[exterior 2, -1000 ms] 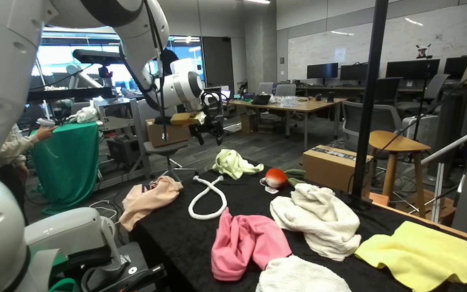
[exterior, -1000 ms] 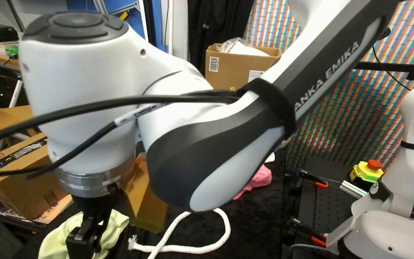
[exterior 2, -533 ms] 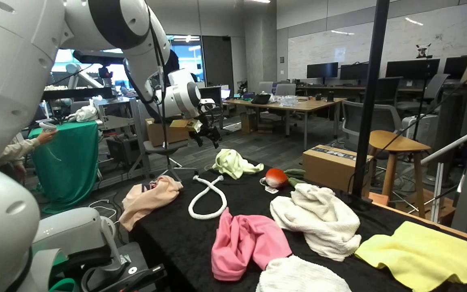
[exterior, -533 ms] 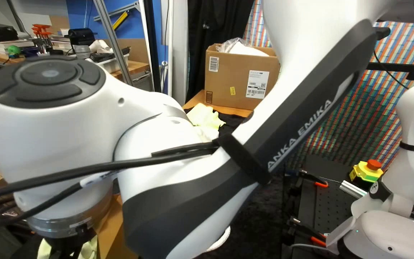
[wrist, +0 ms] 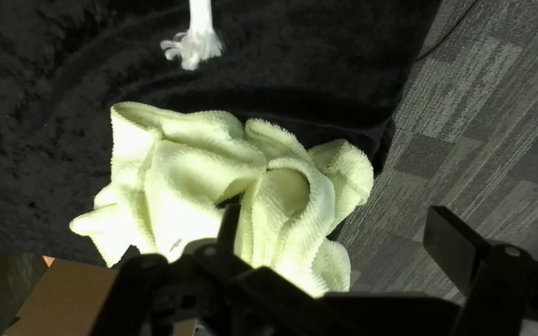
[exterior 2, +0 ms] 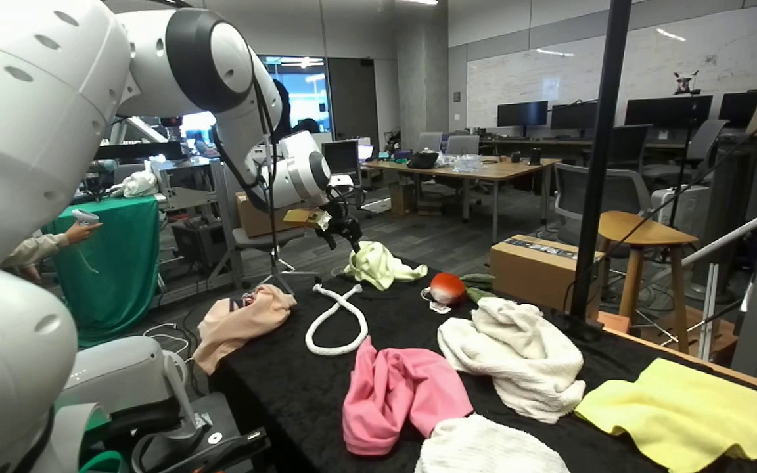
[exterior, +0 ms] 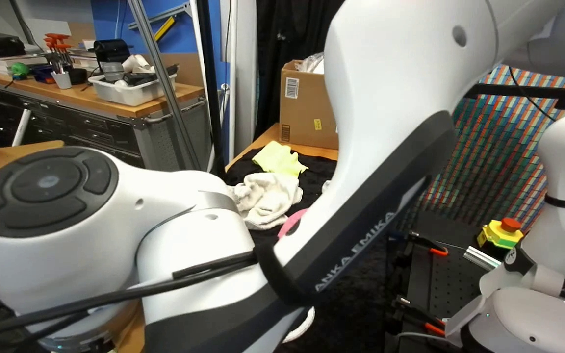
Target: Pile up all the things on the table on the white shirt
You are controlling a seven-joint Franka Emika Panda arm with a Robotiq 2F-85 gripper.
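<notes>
The pale yellow-green cloth [exterior 2: 378,265] lies crumpled at the far end of the black table [exterior 2: 286,394]; it fills the middle of the wrist view [wrist: 194,172]. My gripper [exterior 2: 344,247] hangs open above and beside it, one finger in front of the cloth and the other over the floor, nothing held. The white rope [exterior 2: 313,332] forms a loop near it. Right of these sits the red-orange rounded object [exterior 2: 447,289]. The pink cloth [exterior 2: 405,394] lies nearer, touching white fabric. The off-white white shirt [exterior 2: 516,361] is bunched to its right.
Another white textured cloth [exterior 2: 490,450] lies at the front. A yellow cloth [exterior 2: 694,410] is spread at right, and a peach cloth [exterior 2: 244,322] drapes over the table's left edge. A black pole [exterior 2: 602,157] rises by the far-right edge. Green pieces [exterior 2: 478,282] adjoin the red-orange object.
The arm has come down, bringing my open gripper lower and closer to the pale yellow-green cloth. The cloths, the rope and the red-orange object have stayed put.
</notes>
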